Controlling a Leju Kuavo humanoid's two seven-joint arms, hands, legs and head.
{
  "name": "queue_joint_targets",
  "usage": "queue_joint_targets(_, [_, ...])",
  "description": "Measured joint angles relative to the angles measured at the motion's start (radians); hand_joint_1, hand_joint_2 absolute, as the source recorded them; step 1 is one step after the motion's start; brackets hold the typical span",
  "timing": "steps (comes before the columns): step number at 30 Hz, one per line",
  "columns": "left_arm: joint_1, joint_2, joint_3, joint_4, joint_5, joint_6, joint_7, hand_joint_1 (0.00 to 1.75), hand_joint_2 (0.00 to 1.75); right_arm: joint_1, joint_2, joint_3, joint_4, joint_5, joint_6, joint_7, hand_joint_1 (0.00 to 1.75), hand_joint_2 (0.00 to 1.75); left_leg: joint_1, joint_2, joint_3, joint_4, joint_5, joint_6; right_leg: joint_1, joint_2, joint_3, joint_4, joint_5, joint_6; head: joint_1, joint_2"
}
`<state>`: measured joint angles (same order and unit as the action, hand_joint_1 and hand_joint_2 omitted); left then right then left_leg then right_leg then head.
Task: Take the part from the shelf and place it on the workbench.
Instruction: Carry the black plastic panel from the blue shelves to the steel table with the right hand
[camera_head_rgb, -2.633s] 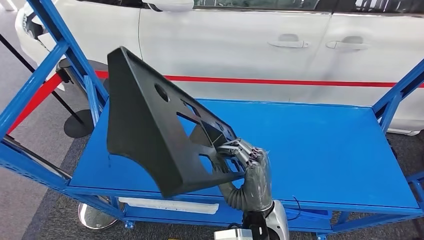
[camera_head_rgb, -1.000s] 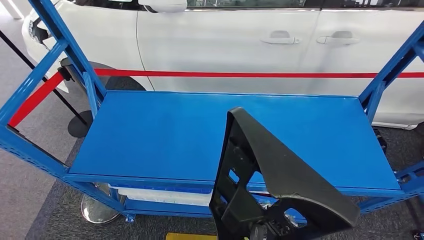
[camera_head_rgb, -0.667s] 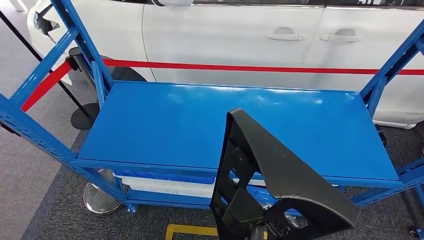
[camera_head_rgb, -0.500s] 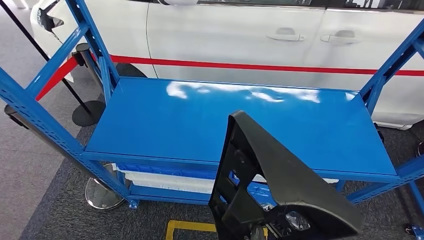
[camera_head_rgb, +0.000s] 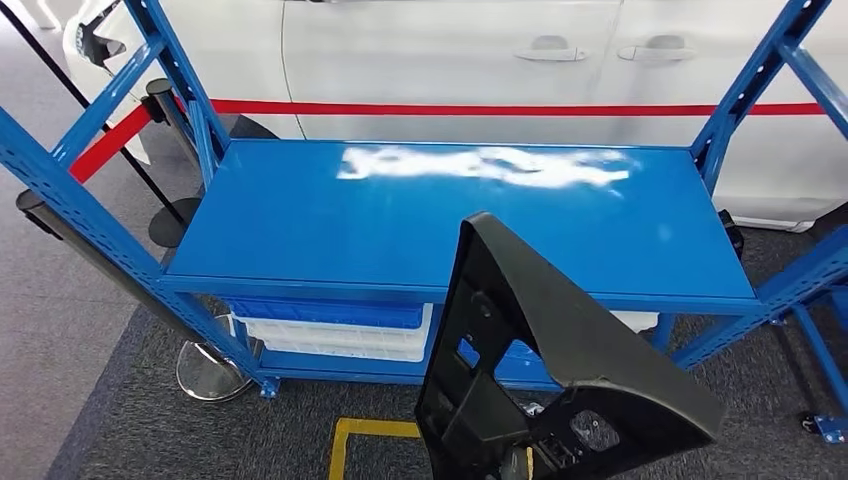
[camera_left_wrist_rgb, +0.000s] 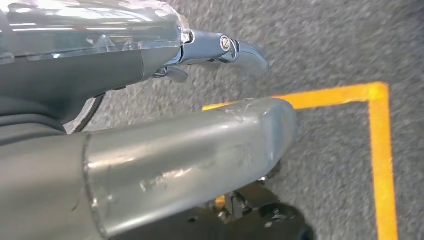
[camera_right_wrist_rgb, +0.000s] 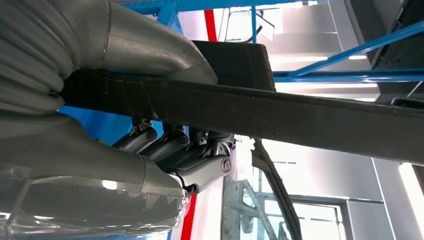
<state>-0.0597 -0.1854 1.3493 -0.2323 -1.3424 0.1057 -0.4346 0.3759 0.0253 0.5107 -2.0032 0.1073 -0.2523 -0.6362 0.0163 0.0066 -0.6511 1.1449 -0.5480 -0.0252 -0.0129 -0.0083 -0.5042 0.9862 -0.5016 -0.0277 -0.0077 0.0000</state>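
Note:
The black plastic part (camera_head_rgb: 560, 350), a flat triangular panel with cut-outs, stands tilted low in the head view, in front of the blue shelf (camera_head_rgb: 400, 220) and off it. My right hand (camera_right_wrist_rgb: 100, 150) grips the part (camera_right_wrist_rgb: 310, 117) by its edge, with the thumb (camera_right_wrist_rgb: 145, 45) on one face and the fingers (camera_right_wrist_rgb: 200, 170) curled against the other. My left hand (camera_left_wrist_rgb: 150, 125) hangs over the grey carpet and holds nothing, its fingers apart.
The shelf's top board is bare, with white bins (camera_head_rgb: 330, 335) on the level below. A white car (camera_head_rgb: 450, 60) stands behind it, and a red belt barrier (camera_head_rgb: 110, 140) with a stanchion base (camera_head_rgb: 205, 370) at the left. Yellow floor tape (camera_head_rgb: 370, 430) lies before the shelf.
The part has come off the shelf and swung from upper left to low in front. The whole view has backed away from the shelf since then.

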Motion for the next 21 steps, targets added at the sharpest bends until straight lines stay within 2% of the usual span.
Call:
queue_joint_targets(1, [0.0,0.0,0.0,0.0,0.0,-0.001,0.0,0.0,0.0,0.0,0.0,0.0,0.001,0.0,0.0,0.0,1.75,1.75,0.0,0.0,-0.015,0.064,-0.042,-0.002,0.002,-0.001,-0.013,0.002,0.01,-0.003,-0.002,0.0])
queue_joint_targets(2, [0.0,0.0,0.0,0.0,-0.001,-0.002,0.0,0.0,0.0,-0.001,0.0,0.0,0.003,0.0,0.001,0.0,1.75,1.75,0.0,0.0,-0.023,0.118,-0.063,-0.004,0.004,-0.002,-0.028,0.005,0.019,-0.004,-0.002,0.0])
queue_joint_targets(3, [0.0,0.0,0.0,0.0,-0.001,-0.002,-0.001,0.0,0.0,-0.001,0.0,0.0,0.004,0.0,0.001,0.001,1.75,1.75,0.0,0.0,-0.019,0.148,-0.06,-0.004,0.006,-0.003,-0.043,0.009,0.028,-0.003,-0.002,0.0])
queue_joint_targets(4, [0.0,0.001,0.0,0.0,-0.001,-0.002,-0.001,0.0,0.0,-0.001,0.0,0.0,0.006,0.0,0.001,0.001,1.75,1.75,0.0,0.0,0.002,0.144,-0.037,-0.003,0.008,-0.003,-0.059,0.014,0.037,-0.002,-0.002,0.0])
queue_joint_targets(5, [-0.001,0.002,0.0,0.0,-0.001,-0.002,-0.002,0.0,0.0,-0.001,0.0,0.0,0.006,0.0,0.001,0.001,1.75,1.75,0.0,0.0,0.039,0.106,-0.006,0.001,0.009,-0.003,-0.074,0.019,0.045,-0.001,-0.002,0.0])
queue_joint_targets(6, [-0.001,0.003,0.0,0.0,-0.001,-0.002,-0.002,0.0,0.0,-0.001,0.0,0.0,0.007,0.0,0.001,0.002,1.75,1.75,-0.001,-0.001,0.089,0.042,0.015,0.007,0.01,-0.003,-0.087,0.025,0.052,0.001,-0.002,0.0])
queue_joint_targets(7, [-0.002,0.004,0.0,0.0,-0.001,-0.002,-0.003,0.0,0.0,-0.002,0.0,0.0,0.007,0.0,0.001,0.002,1.75,1.75,-0.004,-0.001,0.144,-0.036,0.021,0.013,0.011,-0.003,-0.098,0.031,0.058,0.005,-0.003,0.0])
queue_joint_targets(8, [-0.004,0.004,0.0,-0.001,-0.001,-0.002,-0.003,0.0,0.0,-0.002,0.0,0.0,0.007,0.0,0.001,0.002,1.75,1.75,-0.007,-0.001,0.183,-0.098,0.016,0.018,0.012,-0.003,-0.105,0.035,0.066,0.01,-0.002,0.0])
queue_joint_targets(9, [-0.005,0.005,0.0,-0.001,-0.001,-0.002,-0.004,0.0,0.0,-0.003,0.0,0.0,0.007,0.0,0.001,0.002,1.75,1.75,-0.01,-0.001,0.206,-0.139,0.007,0.024,0.011,-0.004,-0.109,0.036,0.073,0.016,-0.002,0.0])
queue_joint_targets(10, [-0.005,0.005,0.0,-0.001,-0.001,-0.002,-0.004,0.0,0.0,-0.004,0.0,0.001,0.007,0.0,0.001,0.003,1.75,1.75,-0.014,-0.001,0.212,-0.159,0.004,0.028,0.011,-0.005,-0.11,0.035,0.081,0.023,-0.002,0.0])
queue_joint_targets(11, [-0.005,0.005,0.0,-0.001,-0.001,-0.002,-0.005,0.0,0.0,-0.004,0.0,0.001,0.007,0.0,0.002,0.003,1.75,1.75,-0.013,-0.001,0.206,-0.163,0.011,0.034,0.011,-0.006,-0.111,0.033,0.089,0.03,-0.002,0.0])
queue_joint_targets(12, [-0.005,0.004,0.0,-0.001,-0.001,-0.003,-0.005,0.0,0.0,-0.004,0.0,0.001,0.007,0.0,0.002,0.004,1.75,1.75,-0.011,0.001,0.199,-0.167,0.022,0.041,0.01,-0.004,-0.115,0.036,0.085,0.036,-0.002,0.0])
queue_joint_targets(13, [-0.005,0.004,0.0,-0.001,-0.001,-0.003,-0.005,0.0,0.0,-0.004,0.0,0.0,0.007,0.0,0.002,0.004,1.75,1.75,-0.009,0.003,0.19,-0.171,0.034,0.049,0.009,-0.001,-0.123,0.05,0.062,0.041,-0.001,0.0])
queue_joint_targets(14, [-0.005,0.004,0.0,-0.001,-0.001,-0.004,-0.004,0.0,0.0,-0.004,0.0,0.0,0.007,0.0,0.002,0.004,1.75,1.75,-0.006,0.006,0.178,-0.174,0.048,0.056,0.008,0.002,-0.134,0.082,0.021,0.045,0.002,0.0])
queue_joint_targets(16, [-0.005,0.004,0.0,-0.001,-0.001,-0.005,-0.004,0.0,0.0,-0.004,0.0,-0.001,0.007,0.0,0.002,0.005,1.75,1.75,-0.007,0.008,0.149,-0.173,0.071,0.063,0.004,0.004,-0.161,0.193,-0.082,0.052,0.006,0.0])
queue_joint_targets(17, [-0.005,0.004,0.0,-0.001,-0.001,-0.005,-0.003,0.0,0.0,-0.004,0.0,-0.001,0.008,0.0,0.002,0.005,1.75,1.75,-0.007,0.009,0.134,-0.171,0.082,0.063,0.002,0.004,-0.17,0.251,-0.109,0.056,0.007,0.0])
queue_joint_targets(18, [-0.005,0.004,0.0,-0.001,-0.001,-0.005,-0.003,0.0,0.0,-0.004,0.0,-0.001,0.008,0.0,0.002,0.005,1.75,1.75,-0.008,0.009,0.118,-0.167,0.092,0.061,0.0,0.004,-0.169,0.29,-0.111,0.058,0.007,0.0])
queue_joint_targets(19, [-0.005,0.005,0.0,-0.001,-0.001,-0.005,-0.003,0.0,0.0,-0.004,0.0,-0.001,0.009,0.0,0.002,0.005,1.75,1.75,-0.008,0.009,0.101,-0.162,0.102,0.059,-0.002,0.004,-0.154,0.299,-0.09,0.06,0.007,0.0])
queue_joint_targets(20, [-0.004,0.005,0.0,-0.001,-0.001,-0.006,-0.003,0.0,0.0,-0.005,0.0,-0.001,0.009,0.0,0.002,0.005,1.75,1.75,-0.007,0.009,0.085,-0.155,0.111,0.056,-0.003,0.004,-0.122,0.273,-0.059,0.06,0.007,0.0])
queue_joint_targets(21, [-0.005,0.004,0.0,-0.001,-0.001,-0.006,-0.003,0.0,0.0,-0.005,0.0,-0.001,0.009,0.0,0.002,0.005,1.75,1.75,-0.007,0.008,0.07,-0.148,0.118,0.053,-0.004,0.004,-0.075,0.217,-0.032,0.058,0.007,0.0])
